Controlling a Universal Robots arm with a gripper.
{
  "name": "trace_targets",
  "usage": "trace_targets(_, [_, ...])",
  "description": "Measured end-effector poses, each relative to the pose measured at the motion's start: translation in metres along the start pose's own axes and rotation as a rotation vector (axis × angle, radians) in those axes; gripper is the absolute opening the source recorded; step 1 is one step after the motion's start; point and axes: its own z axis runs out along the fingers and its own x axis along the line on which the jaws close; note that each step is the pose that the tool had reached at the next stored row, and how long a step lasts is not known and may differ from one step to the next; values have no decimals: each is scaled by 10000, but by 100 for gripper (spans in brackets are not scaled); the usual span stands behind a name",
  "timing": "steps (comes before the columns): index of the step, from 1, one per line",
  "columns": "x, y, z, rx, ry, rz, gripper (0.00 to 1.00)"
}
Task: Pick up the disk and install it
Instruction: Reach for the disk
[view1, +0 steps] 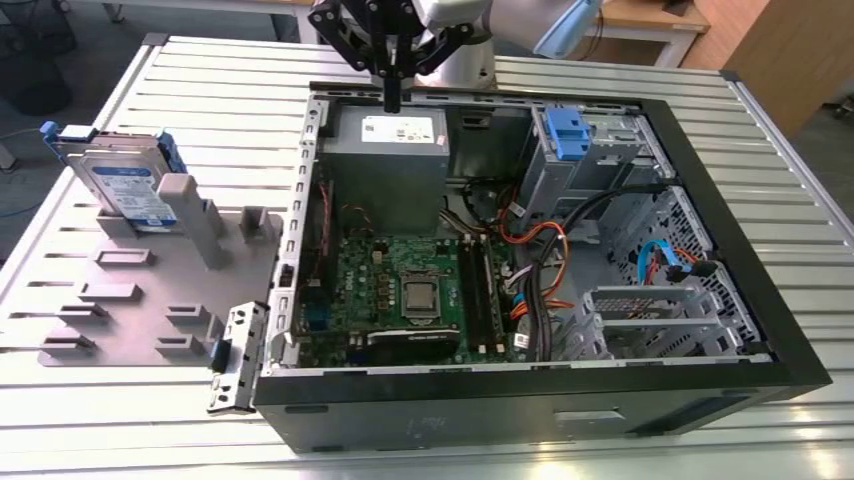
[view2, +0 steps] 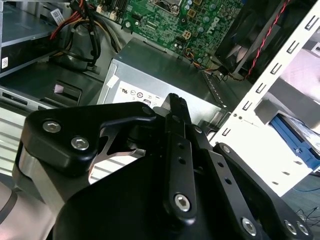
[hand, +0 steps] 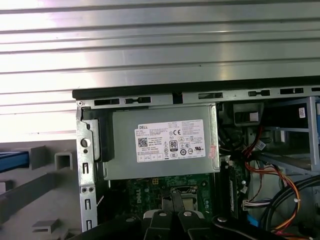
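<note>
The disk (view1: 127, 183), silver-grey with a white-and-blue label and blue side rails, stands on edge in a grey holder (view1: 147, 275) at the exterior view's left, outside the computer case. My gripper (view1: 391, 102) hangs over the case's far wall, just above the grey power-supply box (view1: 387, 150), well to the right of the disk. Its black fingers are pressed together with nothing between them, as both wrist views show: gripper (view2: 174, 100), gripper (hand: 172, 201). A blue edge of the disk (view2: 295, 142) shows past the case's perforated wall.
The open black computer case (view1: 747, 130) lies on a slatted metal table (view1: 214, 90). Inside are a green motherboard (view1: 414, 290), bundled cables (view1: 547, 260) and a metal drive cage with a blue latch (view1: 566, 133) at the far right corner. A loose bracket (view1: 234, 355) sits by the case.
</note>
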Motion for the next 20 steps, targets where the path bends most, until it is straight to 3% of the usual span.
trace_targets(14, [108,3,7,2,-6,0,11])
trace_targets(20, [117,7,16,-3,-9,1,11])
